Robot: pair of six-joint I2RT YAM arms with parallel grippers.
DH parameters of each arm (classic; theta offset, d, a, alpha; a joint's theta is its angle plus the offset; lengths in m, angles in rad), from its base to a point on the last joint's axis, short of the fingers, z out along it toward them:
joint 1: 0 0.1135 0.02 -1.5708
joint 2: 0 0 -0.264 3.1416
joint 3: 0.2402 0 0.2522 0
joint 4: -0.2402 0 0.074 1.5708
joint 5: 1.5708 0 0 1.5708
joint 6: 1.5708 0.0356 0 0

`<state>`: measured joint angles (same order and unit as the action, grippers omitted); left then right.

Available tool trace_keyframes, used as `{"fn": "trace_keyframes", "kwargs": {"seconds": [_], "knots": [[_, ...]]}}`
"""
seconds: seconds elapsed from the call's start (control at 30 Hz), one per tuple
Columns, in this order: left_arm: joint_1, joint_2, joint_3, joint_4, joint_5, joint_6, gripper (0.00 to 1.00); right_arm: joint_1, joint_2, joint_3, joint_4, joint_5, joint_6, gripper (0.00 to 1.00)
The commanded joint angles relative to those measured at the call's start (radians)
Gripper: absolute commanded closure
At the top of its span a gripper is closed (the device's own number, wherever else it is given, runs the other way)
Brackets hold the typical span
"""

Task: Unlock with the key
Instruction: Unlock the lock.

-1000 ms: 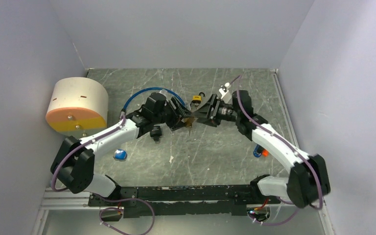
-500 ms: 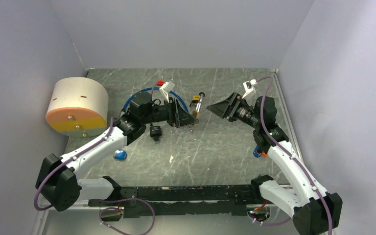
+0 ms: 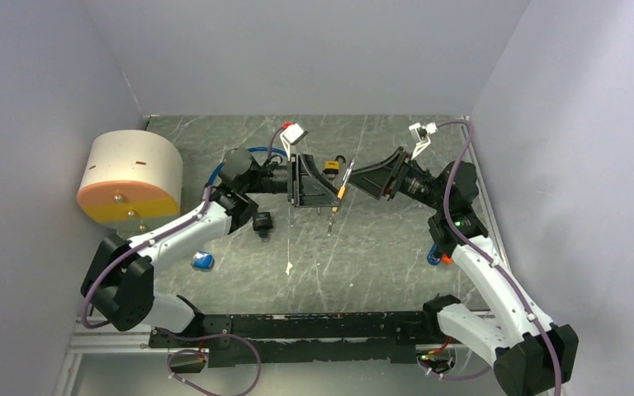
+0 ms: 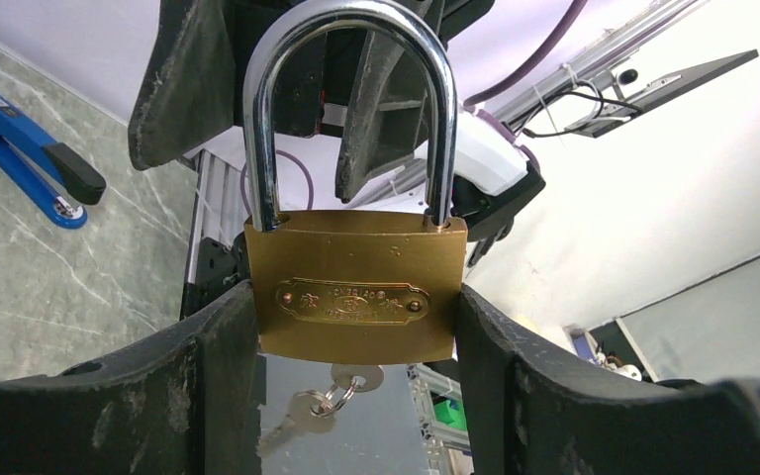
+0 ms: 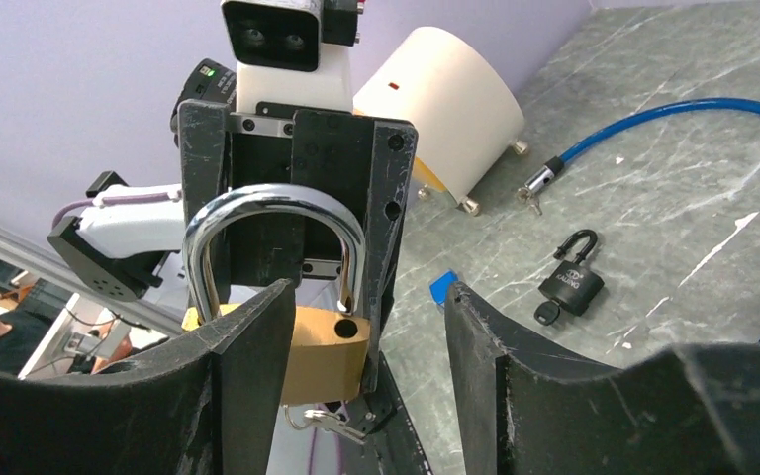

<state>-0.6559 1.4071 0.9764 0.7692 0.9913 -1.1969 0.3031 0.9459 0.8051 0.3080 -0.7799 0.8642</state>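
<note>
A brass padlock (image 4: pixel 356 267) with a steel shackle stands upright between the fingers of my left gripper (image 4: pixel 356 307), which is shut on its body. In the right wrist view the padlock (image 5: pixel 322 346) shows an empty hole on top, and the shackle's free end hangs just above it. The key (image 4: pixel 356 376) sticks out of the padlock's underside, with a second key (image 4: pixel 297 411) dangling on its ring. My right gripper (image 5: pixel 366 292) is open and holds nothing, just in front of the padlock. From above, the padlock (image 3: pixel 343 183) hangs edge-on between left gripper (image 3: pixel 333 191) and right gripper (image 3: pixel 363 181).
A black padlock (image 3: pixel 262 223) with its key lies below the left arm. A blue cable lock (image 5: pixel 673 114) curves across the far table. A white and orange cylinder (image 3: pixel 128 177) stands far left. A blue stapler (image 3: pixel 203 261) and a small yellow padlock (image 3: pixel 330 167) also lie there.
My right gripper has pulled back to the right, off the padlock and key. The left gripper has swung the padlock up and to the right, now facing the right gripper.
</note>
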Motion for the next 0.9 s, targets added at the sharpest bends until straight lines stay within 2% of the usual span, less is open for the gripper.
{"fn": "trace_keyframes", "kwargs": {"seconds": [0.0, 0.1, 0.27, 0.53, 0.6, 0.73, 0.87], "knots": [[0.002, -0.051, 0.066, 0.105, -0.006, 0.004, 0.97, -0.001, -0.056, 0.013, 0.023, 0.018, -0.03, 0.41], [0.002, -0.063, 0.073, 0.063, -0.001, 0.028, 0.98, -0.002, -0.09, -0.012, 0.039, 0.032, -0.03, 0.38], [0.001, -0.047, 0.077, 0.113, 0.033, -0.022, 0.98, -0.001, -0.043, 0.026, 0.107, -0.014, -0.005, 0.37], [-0.004, -0.027, 0.094, 0.168, 0.035, -0.062, 0.98, 0.001, 0.067, 0.071, 0.187, -0.026, 0.047, 0.42], [-0.004, -0.025, 0.088, 0.159, 0.035, -0.053, 0.98, 0.001, 0.082, 0.071, 0.237, -0.029, 0.08, 0.51], [-0.005, -0.043, 0.078, 0.083, 0.018, 0.004, 0.98, 0.001, 0.089, 0.068, 0.216, -0.041, 0.09, 0.84], [-0.004, -0.054, 0.062, 0.05, 0.011, 0.029, 0.97, 0.001, 0.053, 0.02, 0.166, -0.018, 0.073, 1.0]]}}
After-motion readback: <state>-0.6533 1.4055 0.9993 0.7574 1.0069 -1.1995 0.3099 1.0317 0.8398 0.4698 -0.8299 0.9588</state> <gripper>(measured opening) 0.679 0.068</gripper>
